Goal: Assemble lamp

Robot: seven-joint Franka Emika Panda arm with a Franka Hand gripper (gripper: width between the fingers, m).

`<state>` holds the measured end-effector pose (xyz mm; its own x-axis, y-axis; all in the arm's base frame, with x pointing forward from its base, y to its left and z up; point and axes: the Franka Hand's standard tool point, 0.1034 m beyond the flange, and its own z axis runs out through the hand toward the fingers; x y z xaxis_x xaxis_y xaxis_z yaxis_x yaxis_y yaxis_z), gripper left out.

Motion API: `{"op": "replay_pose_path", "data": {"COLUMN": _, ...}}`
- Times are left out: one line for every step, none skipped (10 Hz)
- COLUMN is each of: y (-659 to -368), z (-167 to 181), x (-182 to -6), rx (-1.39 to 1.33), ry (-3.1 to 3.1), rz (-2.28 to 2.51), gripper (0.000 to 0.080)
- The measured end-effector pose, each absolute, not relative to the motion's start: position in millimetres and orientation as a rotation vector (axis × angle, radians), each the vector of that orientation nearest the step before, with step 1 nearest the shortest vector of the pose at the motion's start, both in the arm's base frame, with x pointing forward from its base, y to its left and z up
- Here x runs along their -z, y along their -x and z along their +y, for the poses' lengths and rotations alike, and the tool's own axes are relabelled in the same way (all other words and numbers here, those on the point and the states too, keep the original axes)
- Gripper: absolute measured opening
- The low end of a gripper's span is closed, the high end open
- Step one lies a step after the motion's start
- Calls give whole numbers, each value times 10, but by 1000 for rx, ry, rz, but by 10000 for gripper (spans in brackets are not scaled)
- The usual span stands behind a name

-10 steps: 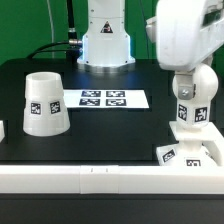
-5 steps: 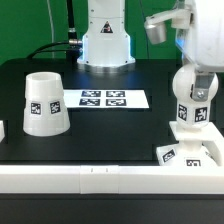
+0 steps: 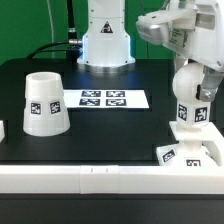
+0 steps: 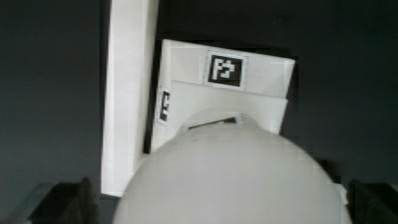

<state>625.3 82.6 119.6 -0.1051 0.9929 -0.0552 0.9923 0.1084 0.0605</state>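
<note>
The round bulb stands upright on its neck in the flat square base at the exterior view's right, near the front. My gripper hangs over the bulb's top; a grey finger with a black pad is plainly visible beside it. In the wrist view the bulb fills the space between my fingers, which stand wide apart with a gap to the bulb on each side. The base with a tag lies beyond it. The tapered shade stands alone at the exterior view's left, mouth up.
The marker board lies flat in the middle of the black table. A long white border bar runs along the front edge and shows beside the base in the wrist view. The arm's white pedestal stands at the back.
The arm's upper links have swung and turned above the bulb. The bulb, base and shade have not moved.
</note>
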Motion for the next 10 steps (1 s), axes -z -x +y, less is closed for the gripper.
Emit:
{"op": "replay_pose_path", "data": {"y": -6254, "z": 822, "x": -1196, "rx": -12, "ry": -2045, "rz": 2276, "gripper": 574}}
{"op": "replay_pose_path", "data": {"y": -6254, "z": 821, "x": -1196, "rx": -13, "ry": -2056, "rz": 2266, "gripper": 574}}
{"op": "replay_pose_path", "data": {"y": -6254, "z": 821, "x": -1196, "rx": -15, "ry": -2091, "rz": 2234, "gripper": 574}}
{"op": "replay_pose_path", "data": {"y": -6254, "z": 819, "x": -1196, "rx": -16, "ry": -2112, "rz": 2214, "gripper": 575}}
{"op": "replay_pose_path", "data": {"y": -6252, "z": 815, "x": -1195, "rx": -18, "ry": -2167, "rz": 2162, "gripper": 575}}
{"op": "replay_pose_path", "data": {"y": -6251, "z": 813, "x": -1194, "rx": -24, "ry": -2288, "rz": 2037, "gripper": 575}}
{"op": "replay_pose_path", "data": {"y": -6249, "z": 813, "x": -1193, "rx": -31, "ry": -2399, "rz": 1908, "gripper": 575}}
{"op": "replay_pose_path", "data": {"y": -6250, "z": 813, "x": -1193, "rx": -36, "ry": -2481, "rz": 1801, "gripper": 576}}
{"op": "replay_pose_path", "data": {"y": -6251, "z": 810, "x": -1194, "rx": -40, "ry": -2546, "rz": 1710, "gripper": 576}}
{"op": "replay_pose_path", "data": {"y": -6245, "z": 814, "x": -1192, "rx": -46, "ry": -2649, "rz": 1557, "gripper": 576}}
